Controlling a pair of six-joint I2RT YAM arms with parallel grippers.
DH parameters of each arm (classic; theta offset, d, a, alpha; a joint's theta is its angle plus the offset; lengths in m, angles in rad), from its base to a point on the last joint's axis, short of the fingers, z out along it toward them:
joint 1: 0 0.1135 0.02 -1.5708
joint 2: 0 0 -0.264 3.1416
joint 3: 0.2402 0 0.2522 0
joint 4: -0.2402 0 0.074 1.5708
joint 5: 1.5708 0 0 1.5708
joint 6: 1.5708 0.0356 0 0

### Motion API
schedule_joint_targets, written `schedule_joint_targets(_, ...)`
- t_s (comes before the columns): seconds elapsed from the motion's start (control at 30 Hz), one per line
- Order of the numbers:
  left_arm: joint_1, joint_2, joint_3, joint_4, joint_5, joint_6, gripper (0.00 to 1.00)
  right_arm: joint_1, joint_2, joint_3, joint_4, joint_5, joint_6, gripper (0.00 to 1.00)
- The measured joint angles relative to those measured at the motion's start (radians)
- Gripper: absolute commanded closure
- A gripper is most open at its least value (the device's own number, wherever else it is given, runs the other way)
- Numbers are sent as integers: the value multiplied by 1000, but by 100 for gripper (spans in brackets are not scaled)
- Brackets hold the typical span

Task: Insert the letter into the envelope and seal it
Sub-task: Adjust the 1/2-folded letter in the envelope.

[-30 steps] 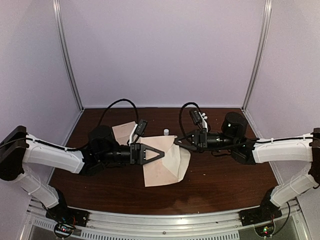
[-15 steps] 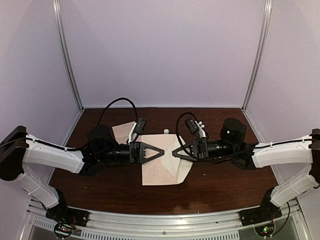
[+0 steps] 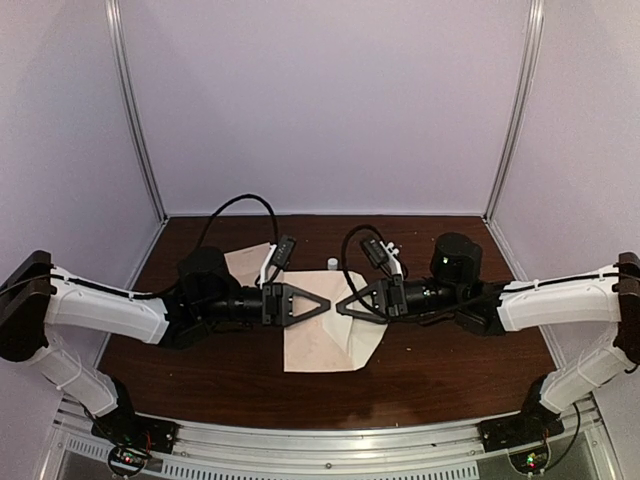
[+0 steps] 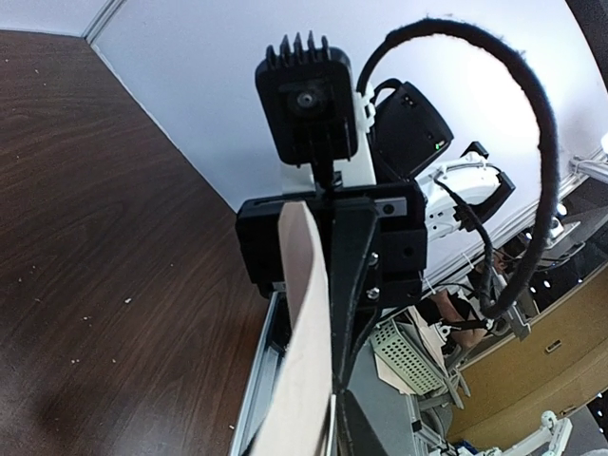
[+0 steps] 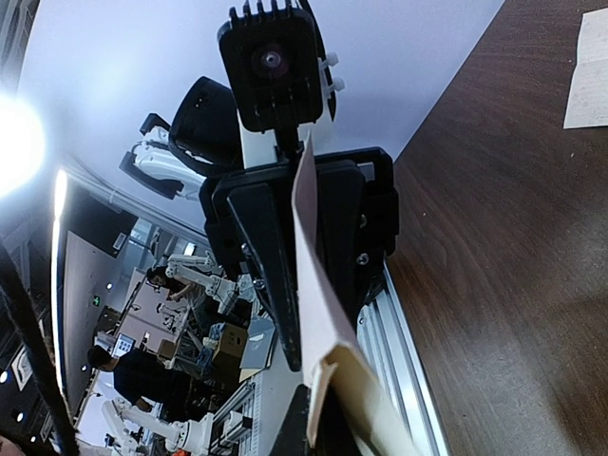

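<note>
the envelope (image 3: 325, 345) sits at the centre of the top view, lifted off the dark brown table (image 3: 450, 360) and slung between the two arms, its pale face tilted toward the camera and a folded point on its right side. the left gripper (image 3: 322, 305) reaches in from the left and the right gripper (image 3: 343, 307) from the right, their tips nearly meeting over the envelope's middle.

the right gripper's jaws are closed tight, pinching the paper edge. in the right wrist view, the left gripper's fingers (image 5: 266, 256) stand narrow, one on each side of the edge-on paper; i cannot tell whether they press it.

a flat paper sheet (image 3: 246, 262) lies on the table behind the left arm, above centre left. a small white object (image 3: 332, 264) stands just above the envelope.
</note>
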Motion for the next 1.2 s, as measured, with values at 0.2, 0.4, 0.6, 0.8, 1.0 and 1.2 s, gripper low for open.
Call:
schedule_joint_targets(0.2,0,0,1,-25,0,6,86,8,29,19,-13,3,-14,100)
schedule_joint_targets(0.4,0,0,1,-25,-1,6,91,11,40,25,-27,22,-20,84)
schedule_joint_targets(0.6,1,-11,-4,-23,-20,6,93,17,-8,25,-83,51,-50,73)
schedule_joint_targets(0.8,1,-20,-7,-3,-27,4,93,18,-58,0,-95,62,-53,82)
schedule_joint_targets(1.0,1,-20,-7,6,-27,2,94,18,-55,-17,-87,60,-39,100)
schedule_joint_targets(1.2,1,-20,-7,6,-26,2,95,18,-37,-16,-72,60,-39,100)
